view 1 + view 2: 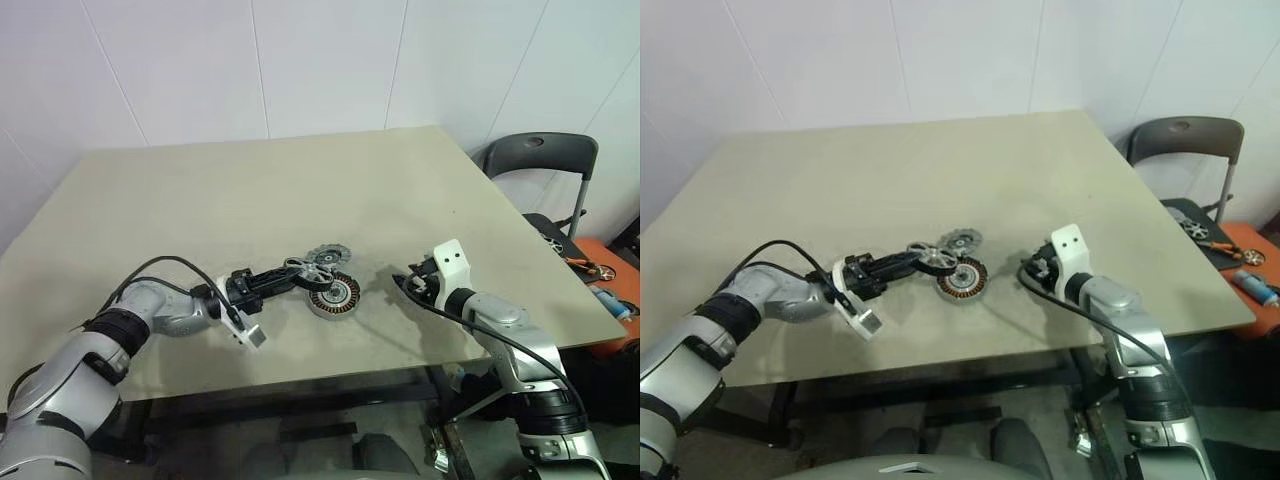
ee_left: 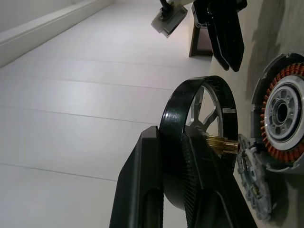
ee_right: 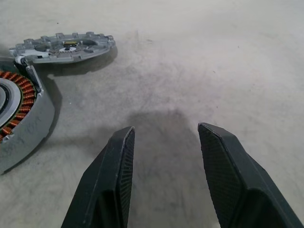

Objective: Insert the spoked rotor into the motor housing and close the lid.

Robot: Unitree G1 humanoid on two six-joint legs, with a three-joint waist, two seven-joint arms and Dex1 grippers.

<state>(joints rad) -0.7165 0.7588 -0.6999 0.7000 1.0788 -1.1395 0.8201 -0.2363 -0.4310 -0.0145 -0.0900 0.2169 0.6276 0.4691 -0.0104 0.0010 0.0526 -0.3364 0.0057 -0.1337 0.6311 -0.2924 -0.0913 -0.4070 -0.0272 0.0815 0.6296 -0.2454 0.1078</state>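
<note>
Table [image 1: 250, 190] – beige, white wall [image 1: 300, 60] behind.

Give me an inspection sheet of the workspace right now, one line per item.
Surface: beige table, bare apart from the parts.
Job's things: motor housing open, copper windings showing; lid flat beside it; spoked rotor off the table.
Clutter: nothing seen on the table.
Grippers: left gripper shut on the spoked rotor; right gripper open, empty, over bare table.
Cables: black cable looped along the left arm.
Surroundings: white wall; grey chair; tools on an orange surface.
</note>
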